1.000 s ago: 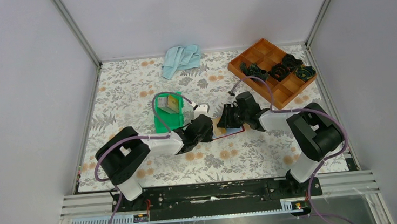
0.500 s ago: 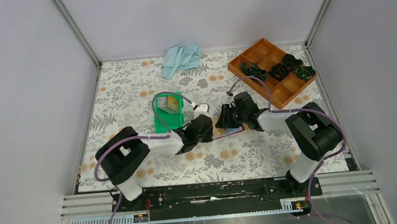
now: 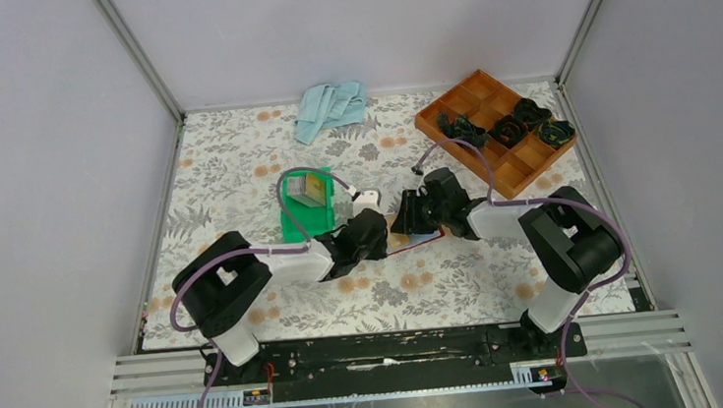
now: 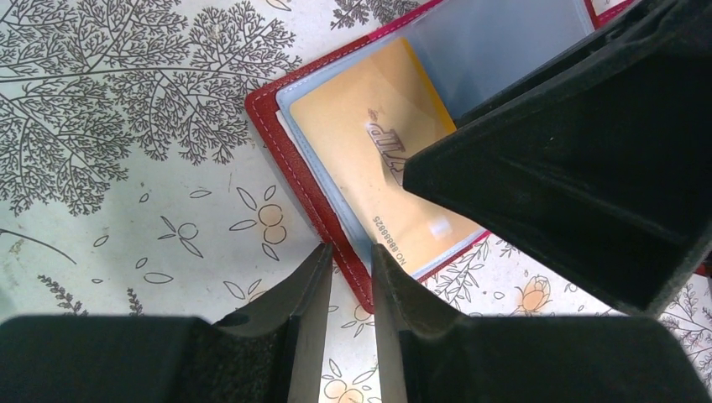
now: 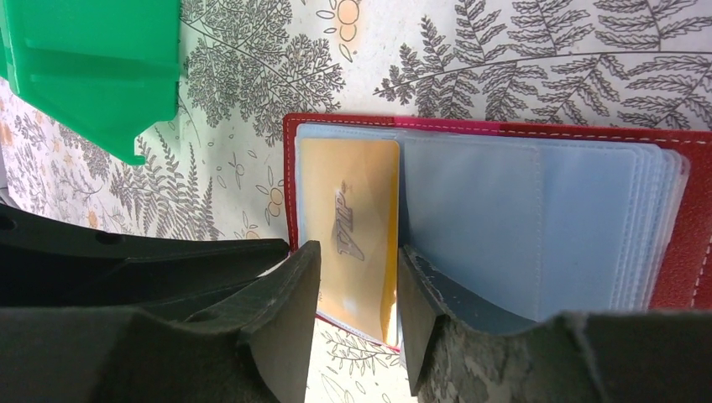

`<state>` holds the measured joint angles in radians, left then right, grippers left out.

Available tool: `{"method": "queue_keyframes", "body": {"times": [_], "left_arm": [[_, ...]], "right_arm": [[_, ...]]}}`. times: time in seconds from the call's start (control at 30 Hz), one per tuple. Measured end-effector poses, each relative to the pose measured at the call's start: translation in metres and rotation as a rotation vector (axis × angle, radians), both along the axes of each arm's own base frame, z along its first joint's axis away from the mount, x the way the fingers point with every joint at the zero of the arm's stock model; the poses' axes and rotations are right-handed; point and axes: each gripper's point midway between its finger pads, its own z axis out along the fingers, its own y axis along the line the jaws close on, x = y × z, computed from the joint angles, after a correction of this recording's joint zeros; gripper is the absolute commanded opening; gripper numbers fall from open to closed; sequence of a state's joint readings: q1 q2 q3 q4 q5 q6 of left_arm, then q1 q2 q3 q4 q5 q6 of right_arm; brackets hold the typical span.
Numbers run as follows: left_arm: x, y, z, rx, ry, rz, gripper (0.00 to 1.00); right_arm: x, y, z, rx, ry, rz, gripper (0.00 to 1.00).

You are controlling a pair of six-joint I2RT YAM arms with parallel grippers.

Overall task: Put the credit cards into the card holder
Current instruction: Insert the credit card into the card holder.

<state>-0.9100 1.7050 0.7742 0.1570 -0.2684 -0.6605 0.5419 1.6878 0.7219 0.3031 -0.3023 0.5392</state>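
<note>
- Open card holder (image 5: pixel 682 239) lies flat on floral table (image 4: pixel 126 210), mid-table, btwn both arms. Its clear sleeves (image 5: pixel 504 227) fan toward 3 o'clock in R wrist view.
- Gold VIP card (image 5: pixel 348 218) sits in leftmost sleeve, long side running 12–6.
- R end effector (image 5: pixel 357 252): fingers parted, one either side of card's near end, card reaching to 12 o'clock. Pinching or just straddling, can't tell.
- L end effector (image 4: pixel 349 260): fingers almost together, slim gap. Holder's red corner is right at the tips, with the rest spreading to 1 o'clock. Clamped or not, can't tell.
- Green bin (image 5: pixel 92 67) at 10 o'clock of R end effector, apart from holder.
</note>
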Motion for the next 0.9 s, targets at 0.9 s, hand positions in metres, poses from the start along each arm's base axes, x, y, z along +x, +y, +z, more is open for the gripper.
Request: {"method": "queue_keyframes", "body": {"times": [0.9], "left_arm": [[0.001,0.007,0.045,-0.022,-0.08,0.015,0.39]], "right_arm": [[-0.012,-0.009,0.022,-0.036,-0.073,-0.012,0.55]]}}
